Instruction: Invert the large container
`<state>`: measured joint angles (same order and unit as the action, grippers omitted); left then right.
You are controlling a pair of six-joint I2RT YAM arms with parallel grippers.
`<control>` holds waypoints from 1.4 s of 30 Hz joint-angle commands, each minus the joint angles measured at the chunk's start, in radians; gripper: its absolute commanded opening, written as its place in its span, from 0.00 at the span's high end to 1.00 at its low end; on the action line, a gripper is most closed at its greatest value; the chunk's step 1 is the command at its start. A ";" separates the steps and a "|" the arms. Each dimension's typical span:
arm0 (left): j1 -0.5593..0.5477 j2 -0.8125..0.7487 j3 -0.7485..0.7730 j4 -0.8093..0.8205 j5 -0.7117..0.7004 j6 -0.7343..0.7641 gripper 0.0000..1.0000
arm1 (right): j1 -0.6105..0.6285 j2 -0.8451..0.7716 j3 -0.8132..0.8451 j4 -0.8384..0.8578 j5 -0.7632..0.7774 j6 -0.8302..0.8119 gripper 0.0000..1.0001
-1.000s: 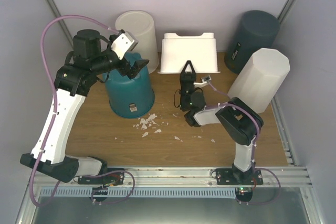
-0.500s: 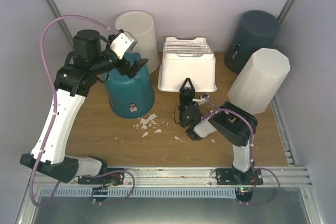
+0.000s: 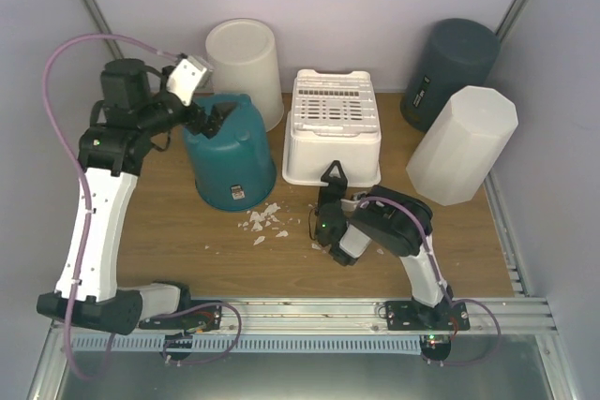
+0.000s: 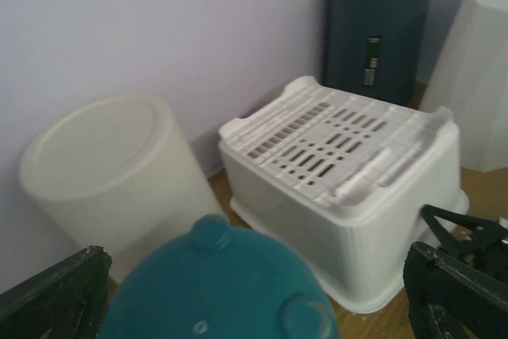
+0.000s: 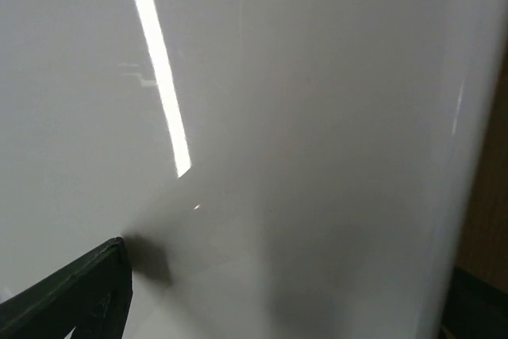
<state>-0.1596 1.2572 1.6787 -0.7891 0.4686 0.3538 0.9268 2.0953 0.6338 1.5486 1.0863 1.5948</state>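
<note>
Flip looks done to me: the large container sits base-up at twelve o'clock. My right gripper and left gripper both gape wide, empty; only retreat remains.

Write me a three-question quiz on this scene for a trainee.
1. True or false: the white slotted container sits base up.
2. Which one is nearest the left hand? A teal bucket; B dark grey bin; C faceted white bin.
3. How many containers stand on the table?
Key: 1 true; 2 A; 3 five.
</note>
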 commanded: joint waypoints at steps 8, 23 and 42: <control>0.399 -0.034 -0.052 0.060 0.121 -0.094 0.01 | 0.035 0.052 -0.102 0.329 0.169 0.145 0.00; 0.732 0.007 -0.255 0.225 0.218 -0.187 0.01 | 0.076 -0.026 -0.216 0.313 0.144 -0.014 0.00; 0.734 0.121 -0.327 0.281 0.217 -0.216 0.01 | -0.024 -0.517 -0.091 -1.419 -0.391 0.473 0.00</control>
<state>0.5659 1.3308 1.4040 -0.5690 0.6762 0.1646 0.9340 1.6138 0.5526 0.3351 0.7895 2.0583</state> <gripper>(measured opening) 0.990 0.997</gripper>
